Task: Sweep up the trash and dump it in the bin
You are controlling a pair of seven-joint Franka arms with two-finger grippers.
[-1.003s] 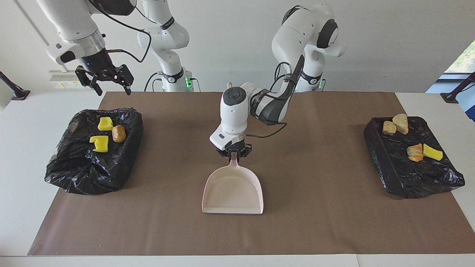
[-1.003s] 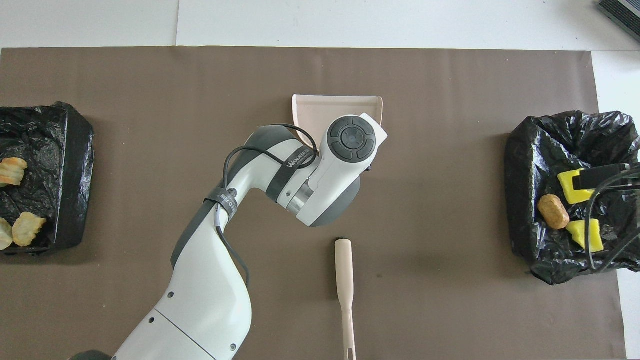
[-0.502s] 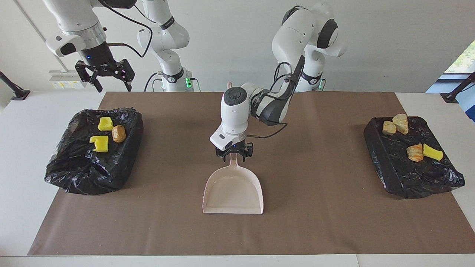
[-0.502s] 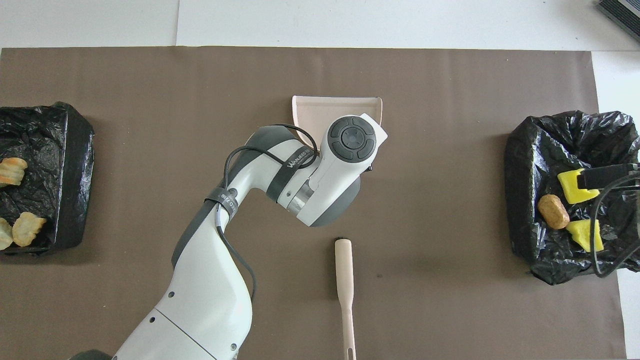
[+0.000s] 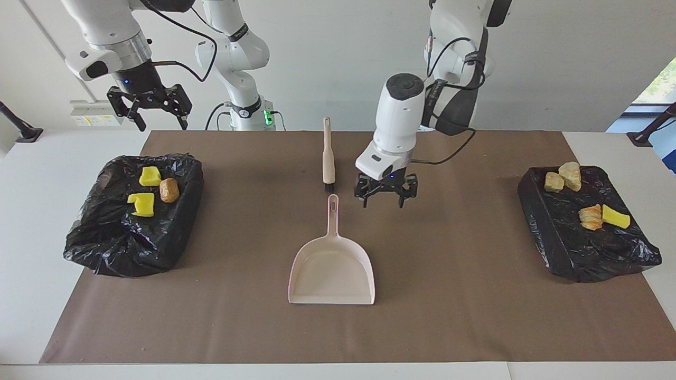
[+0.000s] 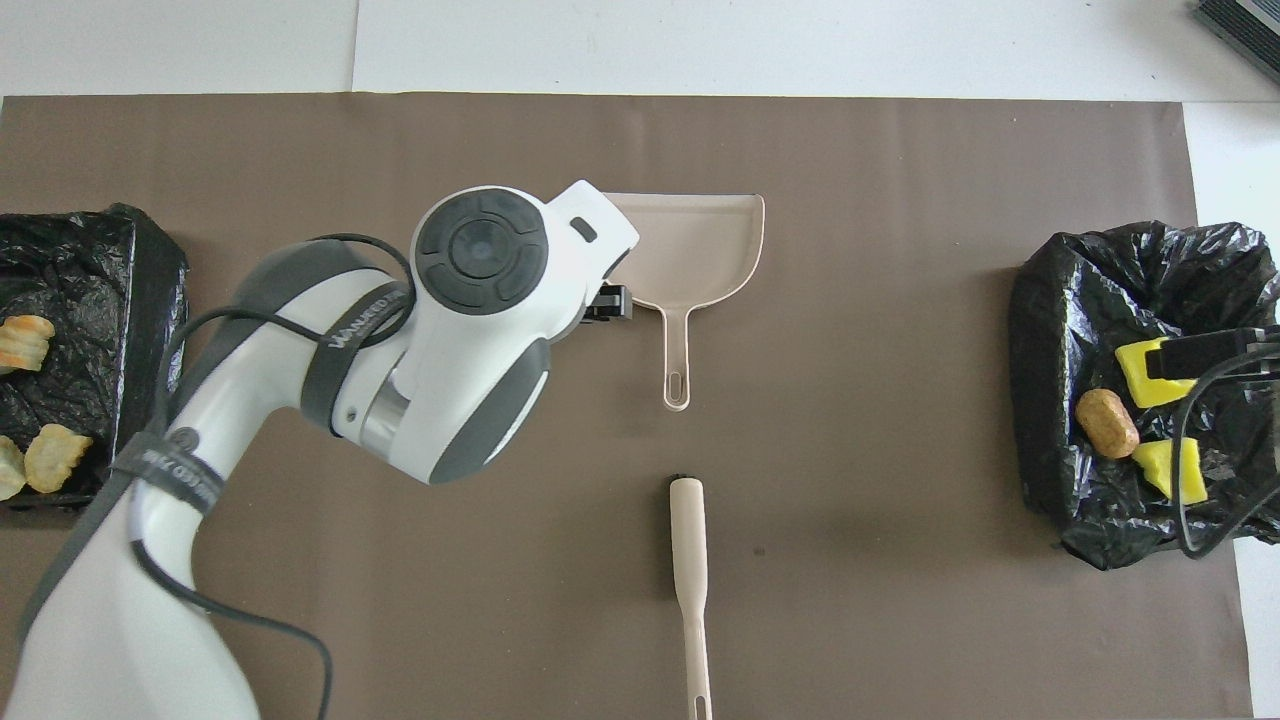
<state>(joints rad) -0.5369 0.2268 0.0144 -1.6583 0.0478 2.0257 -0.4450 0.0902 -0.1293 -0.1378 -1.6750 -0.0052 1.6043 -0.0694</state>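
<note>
Pink dustpan (image 5: 331, 264) lies free beside our left gripper (image 5: 386, 196), jaws spread and empty, our right gripper (image 5: 149, 109) waits open above one bin (image 5: 100, 237), trash (image 5: 143, 204) inside.

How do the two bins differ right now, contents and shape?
The bin at the right arm's end holds three scraps, two yellow chunks and a brown lump; the bin at the left arm's end holds four, mostly tan lumps. The first's liner is puffier, the second's flatter. Both are lined in black plastic.
</note>
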